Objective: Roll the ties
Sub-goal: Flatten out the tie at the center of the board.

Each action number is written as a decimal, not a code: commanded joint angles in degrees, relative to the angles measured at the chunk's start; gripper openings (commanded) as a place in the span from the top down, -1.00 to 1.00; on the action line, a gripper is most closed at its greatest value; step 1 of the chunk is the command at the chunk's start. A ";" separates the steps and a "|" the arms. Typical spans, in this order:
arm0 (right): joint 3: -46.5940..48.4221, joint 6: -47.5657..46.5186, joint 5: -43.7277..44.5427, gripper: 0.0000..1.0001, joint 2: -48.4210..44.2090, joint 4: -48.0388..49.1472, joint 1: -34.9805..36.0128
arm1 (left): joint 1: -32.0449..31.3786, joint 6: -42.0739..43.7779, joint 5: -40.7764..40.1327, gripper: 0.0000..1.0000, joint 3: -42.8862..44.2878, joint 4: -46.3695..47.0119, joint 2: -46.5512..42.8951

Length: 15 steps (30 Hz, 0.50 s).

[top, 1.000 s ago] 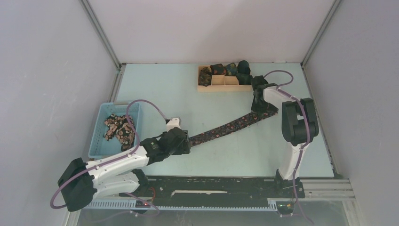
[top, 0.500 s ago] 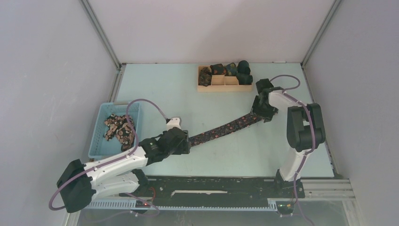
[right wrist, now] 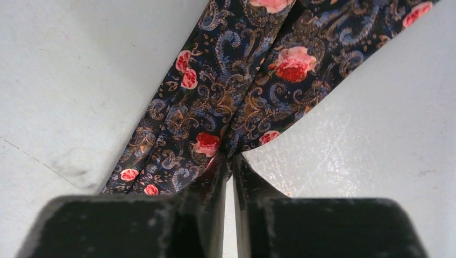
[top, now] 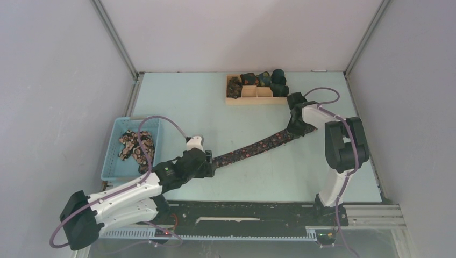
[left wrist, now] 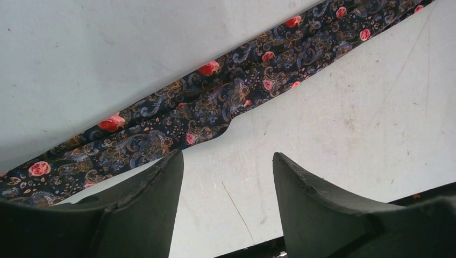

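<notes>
Top view: seeing one tie stretching slantwise across the desk, from left hand to right hand; not resolving either hand's fingers from here.

Left wrist view: finding fingers standing apart, bare desk between them, tie lying just past the tips, ungripped.

Right wrist view: finding fingers pressing nearly together, pinching a gathered fold of the tie.

Catching, in top view only, other ties lying heaped in the basket, well apart from both hands.

Matt cloth tie, scuffed tbl
</notes>
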 commanded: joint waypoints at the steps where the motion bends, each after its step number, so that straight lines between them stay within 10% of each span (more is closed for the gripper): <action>1: 0.35 1.06 3.37 0.93 1.55 1.02 -0.19 | 0.36 0.98 0.20 -0.36 -0.58 0.70 -1.72; 15: 5.84 -6.43 0.61 1.00 2.90 2.53 -6.81 | 0.36 -0.08 1.16 -0.35 0.70 -2.19 -3.90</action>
